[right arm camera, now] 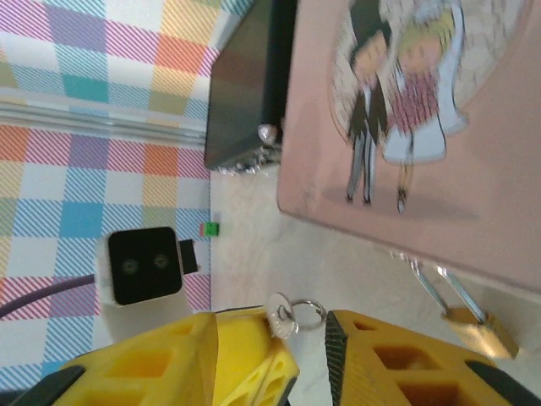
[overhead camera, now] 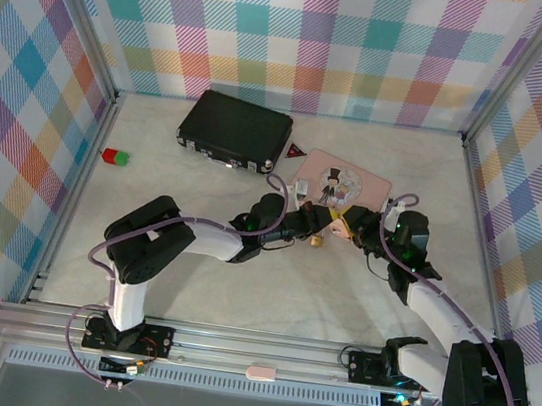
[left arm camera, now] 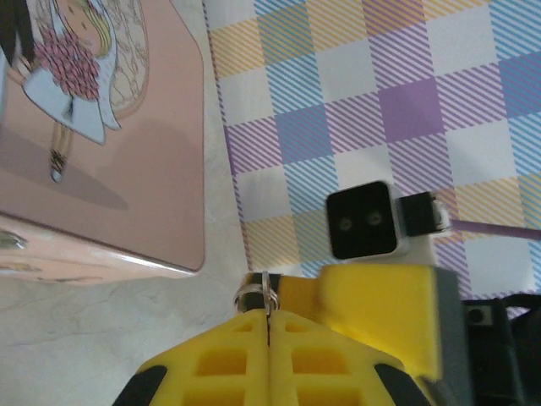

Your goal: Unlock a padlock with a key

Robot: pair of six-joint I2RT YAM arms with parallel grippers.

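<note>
Beside the pink box [overhead camera: 367, 181], the left gripper [left arm camera: 267, 316] is clenched on the key [left arm camera: 266, 293], ringed head poking past its fingertips, long axis seemingly along the fingers; the right gripper [right arm camera: 311, 347] stands released. Handover isn't done: next, the right gripper must take the key back by its head. The padlock [right arm camera: 483, 328] is lying just beside the box, shackle toward it.

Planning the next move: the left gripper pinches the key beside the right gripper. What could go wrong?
1. The left gripper pinches the key only at its fingertips; it may slip or twist.
2. The right gripper, jaws partly open, sits close to the key and could knock it when taking it back.
3. The padlock, hooked to the pink box, may swing away when the key pushes in.
</note>
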